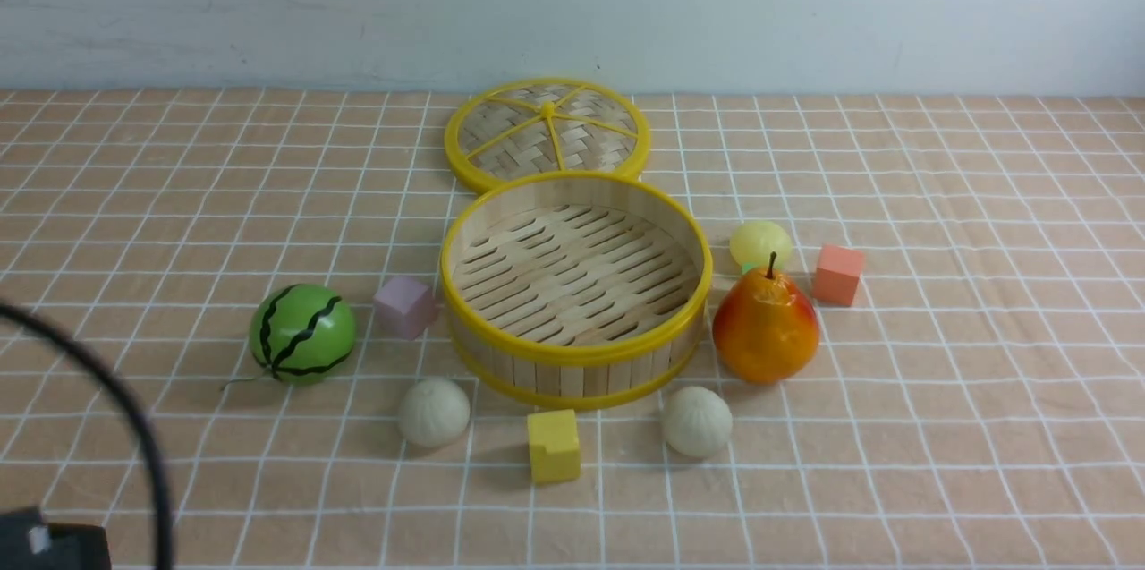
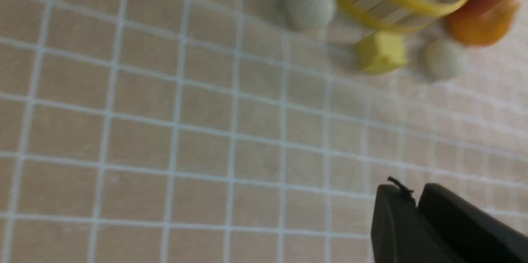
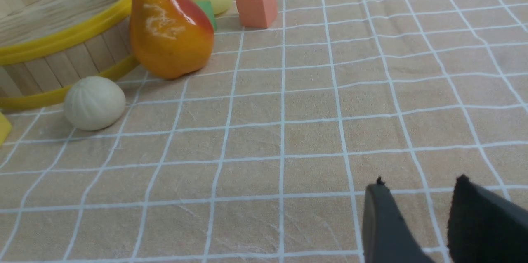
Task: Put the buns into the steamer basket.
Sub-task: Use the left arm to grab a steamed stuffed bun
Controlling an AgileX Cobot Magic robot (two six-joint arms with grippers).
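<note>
Buns [image 3: 94, 103] far from right end effector [image 3: 420, 183]

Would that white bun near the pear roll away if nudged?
Probably: the off-white bun looks nearly round and rests free on the flat tablecloth. Its ridged surface might aid grip, and it seems light, likely a toy.

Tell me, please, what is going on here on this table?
Nothing is being handled at this moment. The steamer basket is empty. All three buns lie outside it: the left white bun and the right white bun in front of it, the yellow bun behind the pear. The left gripper is shut and the right gripper is open; neither holds anything, and both are apart from the buns.
</note>
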